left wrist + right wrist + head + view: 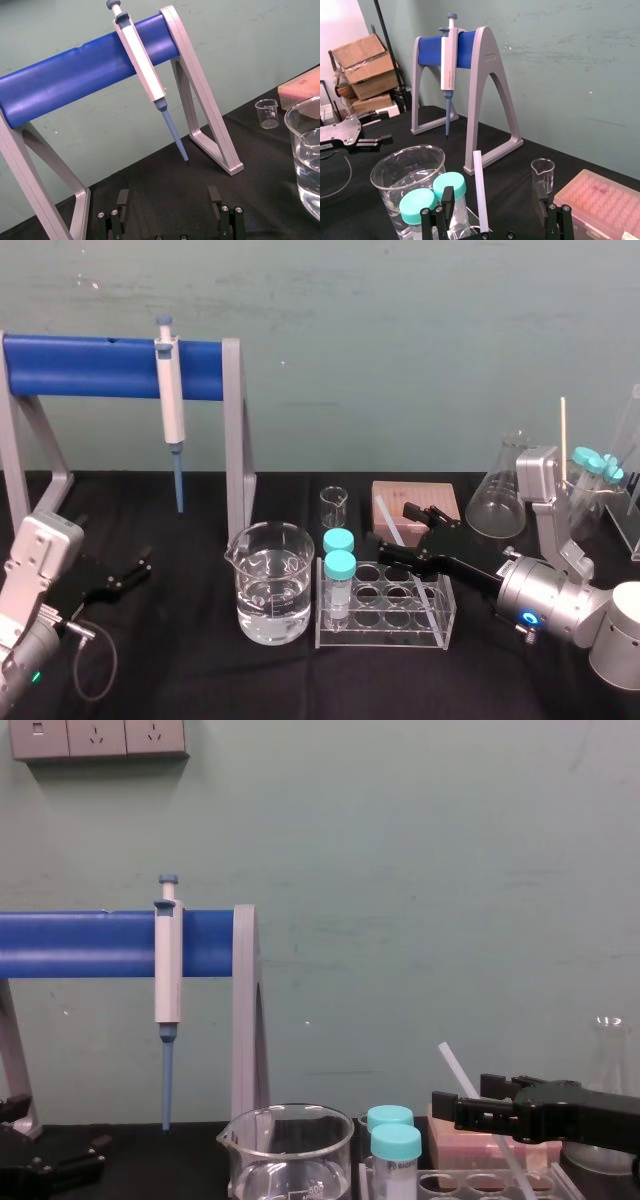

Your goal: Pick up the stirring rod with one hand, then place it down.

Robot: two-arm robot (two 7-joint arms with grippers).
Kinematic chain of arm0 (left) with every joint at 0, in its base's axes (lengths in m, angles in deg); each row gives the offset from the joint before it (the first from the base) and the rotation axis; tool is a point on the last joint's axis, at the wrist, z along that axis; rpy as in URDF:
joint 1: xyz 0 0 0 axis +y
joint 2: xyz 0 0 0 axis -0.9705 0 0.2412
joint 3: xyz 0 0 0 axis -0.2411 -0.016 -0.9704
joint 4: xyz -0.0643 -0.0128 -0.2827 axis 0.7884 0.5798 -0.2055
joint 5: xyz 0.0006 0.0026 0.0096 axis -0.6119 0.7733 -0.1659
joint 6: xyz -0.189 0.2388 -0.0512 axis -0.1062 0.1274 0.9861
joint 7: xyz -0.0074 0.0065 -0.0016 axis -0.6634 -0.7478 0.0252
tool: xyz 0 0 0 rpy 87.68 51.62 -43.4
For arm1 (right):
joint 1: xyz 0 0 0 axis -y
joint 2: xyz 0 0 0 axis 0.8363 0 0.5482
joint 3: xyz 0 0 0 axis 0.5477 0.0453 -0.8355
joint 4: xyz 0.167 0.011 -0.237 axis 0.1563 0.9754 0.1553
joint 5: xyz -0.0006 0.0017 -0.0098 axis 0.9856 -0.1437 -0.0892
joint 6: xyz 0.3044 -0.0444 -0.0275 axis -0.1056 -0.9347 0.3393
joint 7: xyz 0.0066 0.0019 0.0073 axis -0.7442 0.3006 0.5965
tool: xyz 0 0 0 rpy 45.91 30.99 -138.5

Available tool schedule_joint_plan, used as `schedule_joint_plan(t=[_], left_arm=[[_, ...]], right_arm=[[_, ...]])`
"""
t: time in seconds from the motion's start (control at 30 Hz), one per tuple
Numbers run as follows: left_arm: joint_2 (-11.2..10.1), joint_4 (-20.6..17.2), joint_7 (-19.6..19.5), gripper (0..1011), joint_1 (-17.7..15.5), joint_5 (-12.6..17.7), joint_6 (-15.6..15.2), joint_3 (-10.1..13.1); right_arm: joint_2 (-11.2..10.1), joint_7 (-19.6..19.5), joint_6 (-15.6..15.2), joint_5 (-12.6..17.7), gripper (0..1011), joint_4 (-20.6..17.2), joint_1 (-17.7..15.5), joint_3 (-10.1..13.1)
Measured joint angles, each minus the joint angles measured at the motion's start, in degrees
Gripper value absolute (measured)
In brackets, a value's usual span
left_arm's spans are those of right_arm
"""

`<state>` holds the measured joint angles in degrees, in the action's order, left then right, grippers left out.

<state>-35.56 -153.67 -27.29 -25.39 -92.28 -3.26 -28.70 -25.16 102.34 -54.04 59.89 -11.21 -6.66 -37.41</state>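
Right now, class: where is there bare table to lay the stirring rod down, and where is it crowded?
Bare cloth: between left pincer and large beaker, and under the pipette stand. Crowded: tube rack, tip box, flask, where the open right pincer flanks the stirring rod.

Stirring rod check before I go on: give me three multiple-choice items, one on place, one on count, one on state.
1. Where is the stirring rod's lower end?
A in the big beaker
B in the clear tube rack
C flat on the pink box

2. How many teal-capped tubes stand in that rack?
A one
B four
C two

3. The right hand is:
A open, a finger on each side of the rod
B shut on the rod
C parked far from it

Answers:
1. B, the rod leans out of the rack.
2. C, two caps at its left end.
3. A, gaps show on both sides of the rod.

The left hand sits idle at the table's left.
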Motion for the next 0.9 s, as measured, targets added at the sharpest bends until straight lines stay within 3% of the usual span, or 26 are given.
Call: schedule_joint_plan(t=[0.17, 0.33, 0.57, 0.9], left_arm=[[0.0, 0.0, 0.0, 1000, 0.0, 0.0, 0.0, 0.0], [0.0, 0.0, 0.0, 1000, 0.0, 0.0, 0.0, 0.0], [0.0, 0.0, 0.0, 1000, 0.0, 0.0, 0.0, 0.0], [0.0, 0.0, 0.0, 1000, 0.0, 0.0, 0.0, 0.0]], right_arm=[[0.0, 0.0, 0.0, 0.0, 1003, 0.0, 0.0, 0.0], [0.0, 0.0, 0.0, 0.0, 927, 0.0, 0.0, 0.0], [0.0, 0.0, 0.0, 0.0, 743, 0.0, 0.0, 0.0], [0.0, 0.0, 0.1, 0.0, 403, 0.0, 0.0, 0.0]])
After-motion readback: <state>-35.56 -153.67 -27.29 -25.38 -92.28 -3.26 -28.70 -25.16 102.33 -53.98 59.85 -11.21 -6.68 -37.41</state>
